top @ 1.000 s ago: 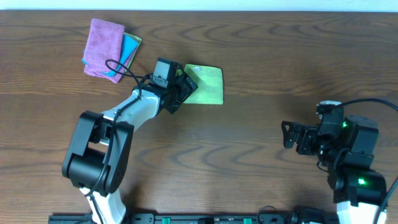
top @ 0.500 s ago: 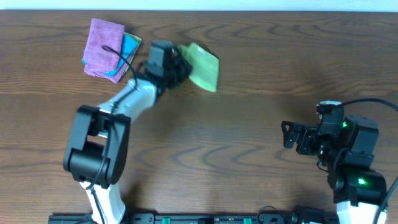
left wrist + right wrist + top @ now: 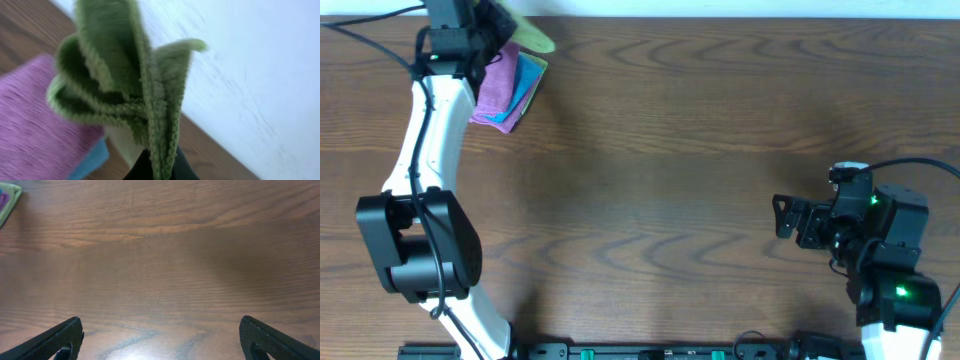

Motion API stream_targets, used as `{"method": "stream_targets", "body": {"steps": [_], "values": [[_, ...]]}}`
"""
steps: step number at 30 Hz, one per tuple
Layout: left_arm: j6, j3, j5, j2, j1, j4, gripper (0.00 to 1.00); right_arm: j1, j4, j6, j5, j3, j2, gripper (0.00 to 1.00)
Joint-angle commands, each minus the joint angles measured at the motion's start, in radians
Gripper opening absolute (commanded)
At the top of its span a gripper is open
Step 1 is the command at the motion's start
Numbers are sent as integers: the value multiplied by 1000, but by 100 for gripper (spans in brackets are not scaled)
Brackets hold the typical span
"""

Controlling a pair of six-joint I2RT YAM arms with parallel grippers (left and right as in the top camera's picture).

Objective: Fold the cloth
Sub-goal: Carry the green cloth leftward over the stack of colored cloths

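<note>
Green cloth hangs doubled in several layers, pinched at its lower edge by the left claw. It's held in the air above the purple cloth and blue cloth stacked at the table's far-left corner. Right claw is well apart at right, jaws spread, holding nothing. Folding itself looks approx. done. Left, prob.: set it on the stack & let go.
</note>
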Motion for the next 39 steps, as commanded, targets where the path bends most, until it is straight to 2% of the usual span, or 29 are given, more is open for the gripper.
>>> {"method": "stream_targets", "body": {"steps": [1,11,21,31,39], "values": [[32,13,-21,9,12,23,6,-8,-1,13,-7,-6,-2,99],[39,13,-21,36,27,35,6,-8,-1,13,-7,-6,-2,99],[66,-23,-65,37,70,-181,6,-8,-1,13,-7,-6,-2,99],[77,-55,-75,114,83,-253,6,-8,-1,13,-7,-6,-2,99],[151,-55,-209,116,88,-272,8,-8,-1,13,-7,-6,-2,99]]}}
